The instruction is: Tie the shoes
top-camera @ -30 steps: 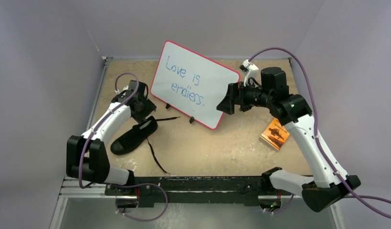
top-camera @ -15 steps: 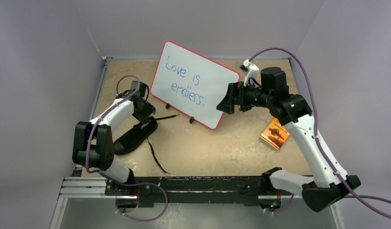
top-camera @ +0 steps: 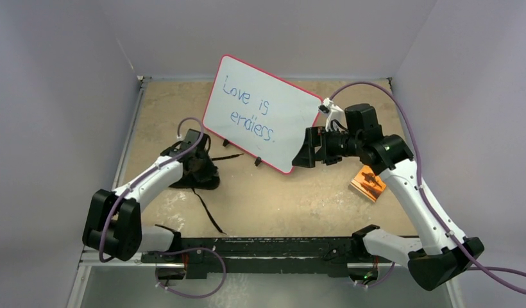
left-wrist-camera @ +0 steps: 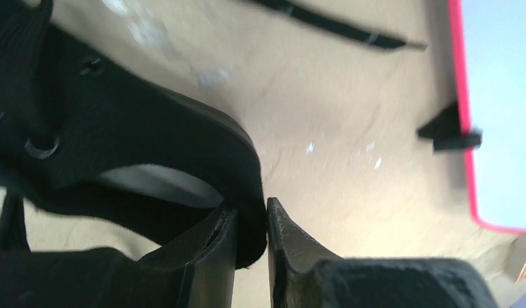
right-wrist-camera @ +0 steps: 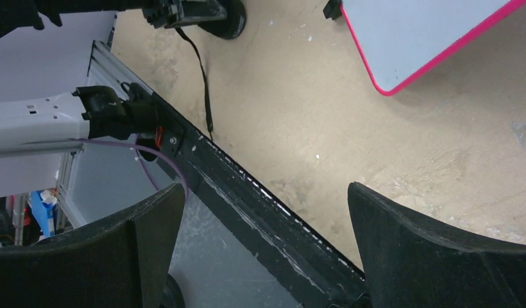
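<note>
Sneaker (left-wrist-camera: 138,128) turned; rim between left jaws.

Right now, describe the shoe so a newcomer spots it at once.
Find the pink-rimmed whiteboard propped mid-scene. Near its lower left corner lies a small black sneaker, its collar between the jaws of the left gripper. Only it trails long black laces.

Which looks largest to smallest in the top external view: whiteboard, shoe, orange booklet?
1. whiteboard, by far.
2. shoe, partly hidden under the left arm, so only narrowly ahead of the next.
3. orange booklet.
</note>
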